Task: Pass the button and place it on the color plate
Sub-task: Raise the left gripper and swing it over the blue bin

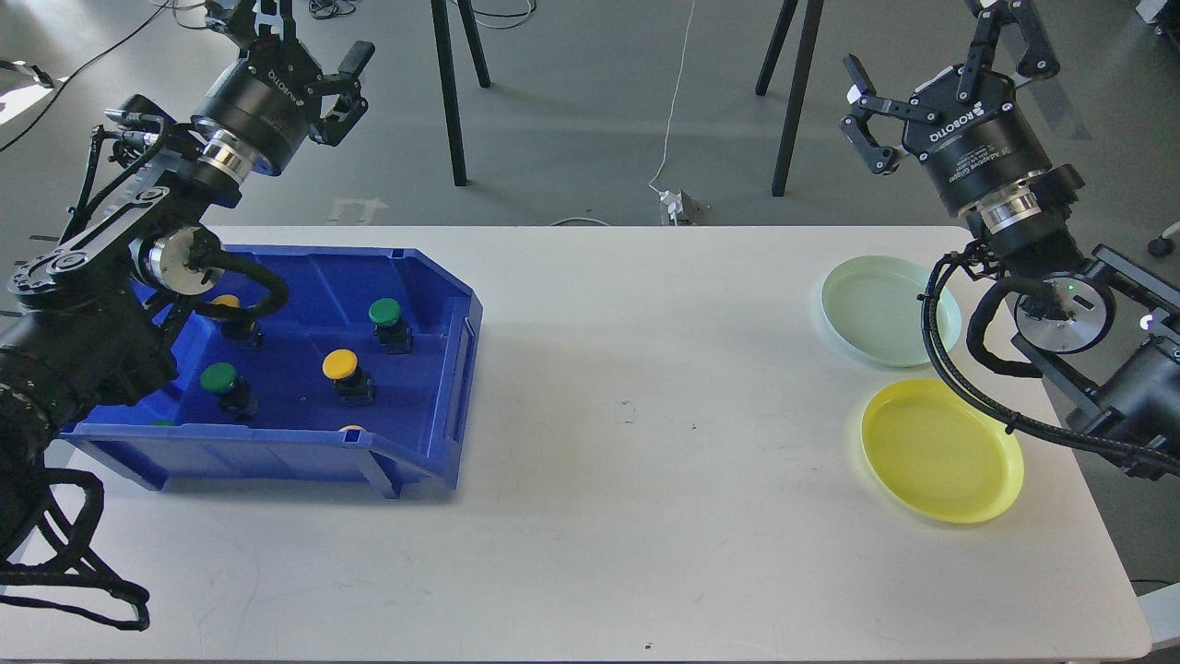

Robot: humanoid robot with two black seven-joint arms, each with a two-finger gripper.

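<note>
The middle of the white table [627, 480] lies bare from the blue bin [433, 387] at the left of the frame to the two plates at the right, a wide open lane. The bin's walls ring the buttons, so entry is from above; its top is open, though the left arm's dark links overhang its left part. At right, the pale green plate [876, 309] and yellow plate [940, 452] sit near each other, with the right arm's black cable [959, 383] crossing their right edges.
</note>
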